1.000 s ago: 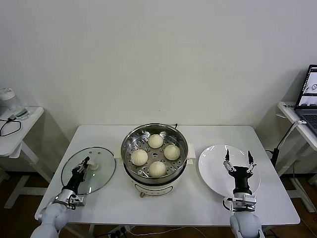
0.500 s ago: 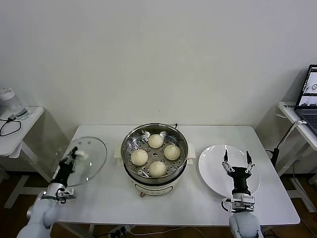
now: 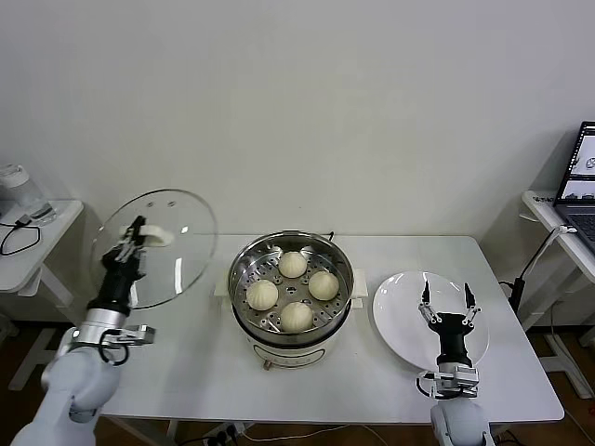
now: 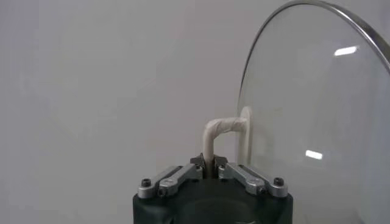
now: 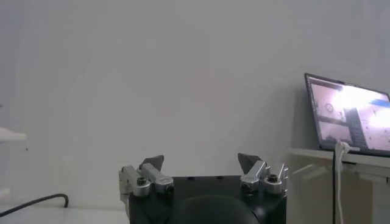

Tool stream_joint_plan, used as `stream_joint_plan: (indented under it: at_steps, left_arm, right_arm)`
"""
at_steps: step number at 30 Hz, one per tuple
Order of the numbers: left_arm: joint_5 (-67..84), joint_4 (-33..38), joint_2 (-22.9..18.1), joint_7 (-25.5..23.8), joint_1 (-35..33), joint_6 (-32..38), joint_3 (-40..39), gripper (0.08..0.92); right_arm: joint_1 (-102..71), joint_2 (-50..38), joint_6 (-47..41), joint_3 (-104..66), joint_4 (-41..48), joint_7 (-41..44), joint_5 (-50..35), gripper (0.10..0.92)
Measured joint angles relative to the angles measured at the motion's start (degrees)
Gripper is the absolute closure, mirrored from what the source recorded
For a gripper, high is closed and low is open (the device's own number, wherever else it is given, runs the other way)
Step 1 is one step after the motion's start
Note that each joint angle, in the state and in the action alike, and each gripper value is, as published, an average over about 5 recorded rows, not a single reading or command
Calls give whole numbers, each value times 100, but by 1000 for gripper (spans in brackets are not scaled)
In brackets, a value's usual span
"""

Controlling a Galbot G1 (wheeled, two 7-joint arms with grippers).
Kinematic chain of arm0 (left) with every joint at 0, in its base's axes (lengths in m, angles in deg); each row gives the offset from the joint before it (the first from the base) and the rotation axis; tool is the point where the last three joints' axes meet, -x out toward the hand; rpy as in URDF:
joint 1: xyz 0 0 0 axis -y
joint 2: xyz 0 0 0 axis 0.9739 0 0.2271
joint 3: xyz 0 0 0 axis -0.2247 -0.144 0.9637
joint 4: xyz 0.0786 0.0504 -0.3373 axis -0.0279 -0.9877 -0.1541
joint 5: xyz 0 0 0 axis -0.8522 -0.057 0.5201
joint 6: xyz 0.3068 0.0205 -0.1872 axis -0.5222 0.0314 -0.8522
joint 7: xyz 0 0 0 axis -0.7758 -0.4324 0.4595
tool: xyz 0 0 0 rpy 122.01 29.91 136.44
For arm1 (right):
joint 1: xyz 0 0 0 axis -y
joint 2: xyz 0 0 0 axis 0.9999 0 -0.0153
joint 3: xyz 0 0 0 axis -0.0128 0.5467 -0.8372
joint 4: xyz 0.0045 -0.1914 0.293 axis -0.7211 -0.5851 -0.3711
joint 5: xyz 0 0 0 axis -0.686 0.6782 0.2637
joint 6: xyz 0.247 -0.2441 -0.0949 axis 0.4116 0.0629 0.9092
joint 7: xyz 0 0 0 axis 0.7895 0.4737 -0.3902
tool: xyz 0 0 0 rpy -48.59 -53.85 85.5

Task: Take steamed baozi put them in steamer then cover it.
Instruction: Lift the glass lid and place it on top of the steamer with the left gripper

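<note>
Pretty bare room, honestly. Plain off-white wall runs the whole way across the back, no windows or pictures on it. In the middle there's a white bench pushed up near that wall. Off to the left is a smaller white side table with a black cable draped on it, and on the right another white table holding an open laptop with the screen lit. The floor is brownish, wood-looking.
</note>
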Motion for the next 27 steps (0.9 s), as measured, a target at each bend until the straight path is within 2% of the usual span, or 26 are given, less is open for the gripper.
stream_joint_plan:
  at_steps: [5, 10, 18, 27]
  left_arm:
    - [-215, 650, -92, -384, 150, -665, -747, 806]
    - [-577, 850, -294, -805, 430, -1269, -1573, 806]
    - [-1285, 649, -775, -1433, 917, -2019, -2630, 806]
    - [-1984, 245, -1320, -1897, 1155, -2528, -3247, 806]
  right_arm:
    - [32, 40, -5, -8, 61, -13, 64, 203]
    - [74, 92, -5, -14, 124, -20, 120, 203]
    - [134, 173, -2, -24, 217, -24, 212, 203]
    - [163, 206, 29, -75, 315, -24, 255, 203]
